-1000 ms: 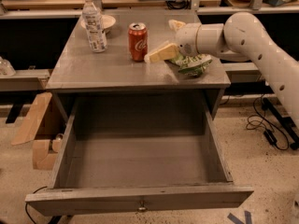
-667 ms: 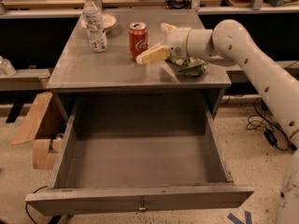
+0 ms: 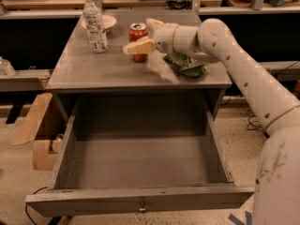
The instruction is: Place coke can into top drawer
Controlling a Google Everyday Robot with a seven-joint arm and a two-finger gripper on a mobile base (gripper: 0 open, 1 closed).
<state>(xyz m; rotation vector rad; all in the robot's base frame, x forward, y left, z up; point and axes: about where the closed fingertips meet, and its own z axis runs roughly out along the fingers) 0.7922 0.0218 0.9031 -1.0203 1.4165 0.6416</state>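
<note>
The red coke can (image 3: pixel 138 31) stands upright near the middle of the grey table (image 3: pixel 93 74). My gripper (image 3: pixel 138 36) reaches in from the right and is open. One cream finger (image 3: pixel 138 47) lies in front of the can and the other (image 3: pixel 153 23) behind it, so the can sits between them. The top drawer (image 3: pixel 140 198) is pulled fully out below the table. Its inside is empty, and its small metal knob (image 3: pixel 142 205) shows at the centre of the front panel.
A clear water bottle (image 3: pixel 93 22) and a white bowl (image 3: pixel 109 20) stand at the table's back left. A green chip bag (image 3: pixel 187 64) lies under my arm at the right. A cardboard box (image 3: pixel 40 130) sits on the floor to the left.
My gripper has moved left from over the chip bag to the can, and its fingers now straddle the can. The can, the bottle and the drawer have not moved.
</note>
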